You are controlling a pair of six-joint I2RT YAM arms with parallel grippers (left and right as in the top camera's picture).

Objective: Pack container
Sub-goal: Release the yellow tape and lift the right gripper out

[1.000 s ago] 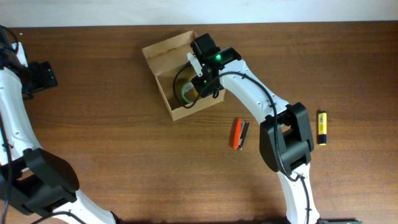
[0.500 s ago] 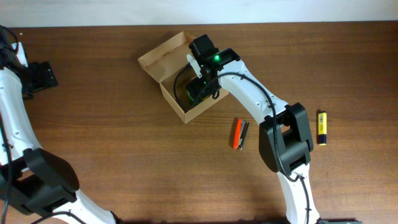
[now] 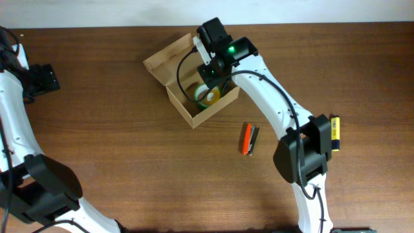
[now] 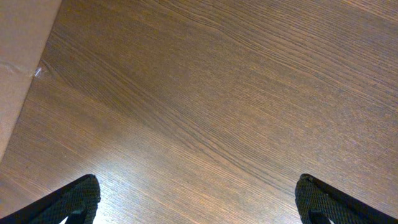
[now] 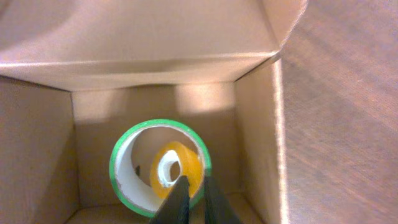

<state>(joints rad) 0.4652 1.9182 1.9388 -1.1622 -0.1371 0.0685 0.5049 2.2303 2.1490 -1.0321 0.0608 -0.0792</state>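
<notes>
Brown wood-grain table (image 3: 116, 149) shows in every view. Far to the left, well apart from everything else, the left gripper (image 3: 44, 79) hangs with its jaws spread wide over bare wood. Directly beneath the right gripper (image 5: 191, 193) sits the container (image 3: 184, 109), flap open. A green tape roll (image 5: 124, 180) lies flat on its floor with a yellow roll (image 5: 180, 163) nested in its hole. That gripper's jaws are pinched together on nothing, tips just above the rolls. To its right, nearer the arm's base, an orange pen (image 3: 246, 139) and a dark pen (image 3: 255, 138) lie touching. Farther right lies a yellow marker (image 3: 334, 133). Packing looks partway done. I judge the next move calls for rising clear of the box walls, opening the jaws, and lining up across the orange pen.
</notes>
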